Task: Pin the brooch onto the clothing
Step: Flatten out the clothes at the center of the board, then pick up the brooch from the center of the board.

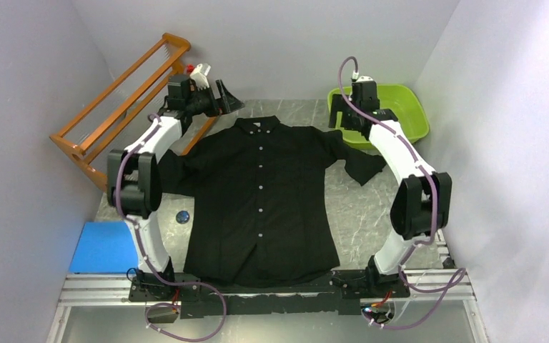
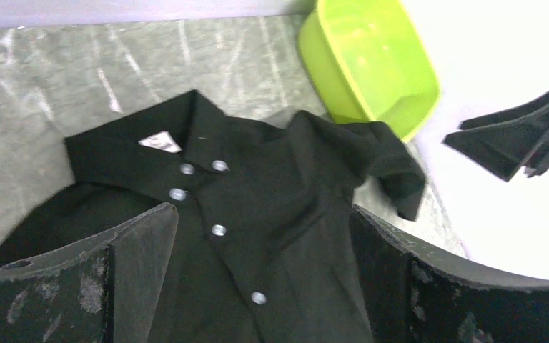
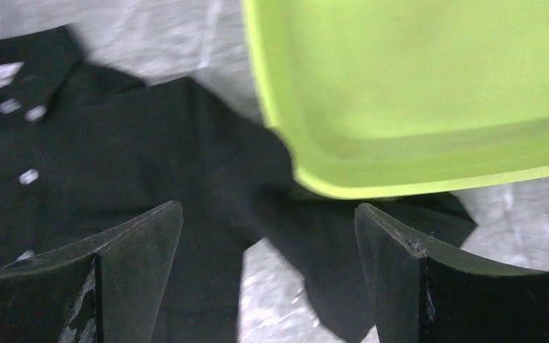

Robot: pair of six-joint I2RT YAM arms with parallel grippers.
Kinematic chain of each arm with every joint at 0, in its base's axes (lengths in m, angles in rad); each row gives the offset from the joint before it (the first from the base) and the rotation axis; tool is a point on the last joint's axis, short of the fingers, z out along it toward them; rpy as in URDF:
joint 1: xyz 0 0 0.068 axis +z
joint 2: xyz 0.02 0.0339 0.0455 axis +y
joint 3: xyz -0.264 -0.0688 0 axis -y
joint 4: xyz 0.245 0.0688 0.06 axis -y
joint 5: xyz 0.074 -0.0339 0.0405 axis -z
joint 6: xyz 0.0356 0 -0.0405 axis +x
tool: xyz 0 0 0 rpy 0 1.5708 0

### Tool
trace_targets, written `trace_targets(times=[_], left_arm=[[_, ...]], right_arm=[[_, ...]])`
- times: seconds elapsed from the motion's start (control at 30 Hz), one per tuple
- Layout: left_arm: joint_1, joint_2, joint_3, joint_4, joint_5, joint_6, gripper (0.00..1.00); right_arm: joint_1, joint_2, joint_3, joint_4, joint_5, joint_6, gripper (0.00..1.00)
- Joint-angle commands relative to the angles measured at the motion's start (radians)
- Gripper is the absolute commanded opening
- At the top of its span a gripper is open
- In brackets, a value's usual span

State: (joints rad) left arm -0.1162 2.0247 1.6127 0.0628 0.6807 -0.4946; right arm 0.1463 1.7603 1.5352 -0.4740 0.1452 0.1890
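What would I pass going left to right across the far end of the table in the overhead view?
Orange wooden rack → black shirt → green tub. The two grippers overlap these, so I have left them out.

No legible text anywhere

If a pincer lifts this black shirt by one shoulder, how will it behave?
Probably floppy: the shirt lies flat and its sleeve beside the green tub is crumpled. Likely light, thin cloth, so a push would bunch it rather than slide it whole.
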Motion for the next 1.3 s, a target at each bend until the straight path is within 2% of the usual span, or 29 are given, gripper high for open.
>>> trace_targets(times=[0.0, 0.13, 0.27, 0.37, 0.53, 0.73, 0.9, 1.1, 1.27], left_arm=[[-0.067, -0.264, -0.123, 0.003, -0.071, -0.019, 0.95], [-0.138, -0.425, -0.274, -0.119, -0.166, 0.001, 0.95], [-0.17, -0.584, -0.445, -0.241, -0.275, -0.022, 0.95], [-0.17, -0.71, -0.594, -0.316, -0.38, -0.054, 0.95], [-0.157, -0.86, -0.74, -0.519, -0.578, -0.138, 0.95], [-0.096, -0.895, -0.849, -0.657, -0.618, -0.298, 0.95], [-0.068, -0.889, -0.85, -0.812, -0.743, -0.427, 0.95], [-0.039, -0.817, -0.793, -0.991, -0.901, -0.548, 0.84], [-0.008, -0.745, -0.765, -1.053, -0.948, -0.602, 0.77]], right_arm=[[0.092, -0.153, -0.095, 0.047, -0.151, 0.029, 0.94], [0.159, -0.227, -0.279, 0.118, -0.319, 0.056, 0.94], [0.162, -0.24, -0.451, 0.198, -0.452, 0.11, 0.93], [0.134, -0.225, -0.51, 0.224, -0.458, 0.132, 0.94], [0.107, -0.222, -0.549, 0.271, -0.551, 0.162, 0.93], [0.13, -0.236, -0.597, 0.314, -0.601, 0.186, 0.93], [0.148, -0.256, -0.631, 0.323, -0.618, 0.179, 0.93], [0.155, -0.268, -0.653, 0.33, -0.617, 0.173, 0.93], [0.167, -0.258, -0.65, 0.325, -0.618, 0.166, 0.93]])
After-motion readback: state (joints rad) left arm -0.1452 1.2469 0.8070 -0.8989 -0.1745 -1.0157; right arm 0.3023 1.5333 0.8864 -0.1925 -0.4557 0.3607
